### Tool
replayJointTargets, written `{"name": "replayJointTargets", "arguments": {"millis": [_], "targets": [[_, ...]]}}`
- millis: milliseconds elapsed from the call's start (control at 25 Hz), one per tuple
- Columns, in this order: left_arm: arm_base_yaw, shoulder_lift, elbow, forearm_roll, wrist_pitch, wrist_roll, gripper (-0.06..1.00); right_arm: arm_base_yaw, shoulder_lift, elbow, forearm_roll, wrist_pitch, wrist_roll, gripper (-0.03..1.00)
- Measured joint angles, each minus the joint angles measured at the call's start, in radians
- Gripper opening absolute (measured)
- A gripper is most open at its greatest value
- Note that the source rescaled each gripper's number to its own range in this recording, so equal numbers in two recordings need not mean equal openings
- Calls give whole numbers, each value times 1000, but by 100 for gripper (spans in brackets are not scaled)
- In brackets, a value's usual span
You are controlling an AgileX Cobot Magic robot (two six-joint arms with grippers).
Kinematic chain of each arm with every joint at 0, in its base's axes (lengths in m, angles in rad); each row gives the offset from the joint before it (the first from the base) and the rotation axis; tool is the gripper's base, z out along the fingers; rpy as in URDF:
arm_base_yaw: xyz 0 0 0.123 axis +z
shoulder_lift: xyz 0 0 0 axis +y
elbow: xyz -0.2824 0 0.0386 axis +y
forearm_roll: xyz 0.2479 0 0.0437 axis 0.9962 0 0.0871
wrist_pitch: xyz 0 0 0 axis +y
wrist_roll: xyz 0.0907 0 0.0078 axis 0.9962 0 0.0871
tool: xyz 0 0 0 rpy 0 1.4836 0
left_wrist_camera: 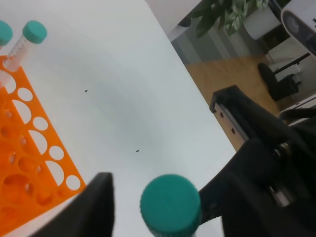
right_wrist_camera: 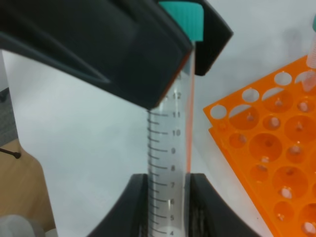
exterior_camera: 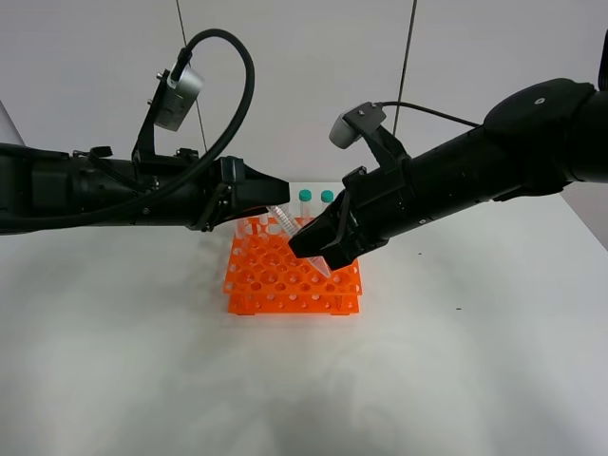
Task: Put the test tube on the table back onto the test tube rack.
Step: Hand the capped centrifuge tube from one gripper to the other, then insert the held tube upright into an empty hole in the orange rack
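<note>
over rack (exterior_camera: 275, 285), tilted tube (exterior_camera: 281, 218); two others (exterior_camera: 305, 196) seated

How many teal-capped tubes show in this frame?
3. Two tubes stand at the back of the orange rack; the third tube is tilted above it, gripped by the right tool, its cap beside the left tool. The arms may hide more.

The exterior high camera looked down from the front onto the table (exterior_camera: 114, 380), with the test tube rack (exterior_camera: 285, 280) mid-frame at middling range. The wrist cameras sat just behind the left gripper (left_wrist_camera: 168, 212) and right gripper (right_wrist_camera: 170, 207), facing each other very closely; all three views shared the test tube (right_wrist_camera: 170, 148) and rack
</note>
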Motion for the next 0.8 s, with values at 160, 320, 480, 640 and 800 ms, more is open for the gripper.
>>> {"name": "replayJointTargets", "arguments": {"millis": [160, 320, 480, 640, 800], "targets": [[0, 0, 0, -3, 2, -10, 1, 0, 0, 0, 0, -1, 0, 2], [0, 0, 0, -5, 2, -13, 1, 0, 0, 0, 0, -1, 0, 2], [0, 0, 0, -5, 2, -14, 1, 0, 0, 0, 0, -1, 0, 2], [0, 0, 0, -4, -1, -14, 1, 0, 0, 0, 0, -9, 0, 52], [0, 0, 0, -4, -1, -14, 1, 0, -1, -33, -36, -13, 50, 94]]}}
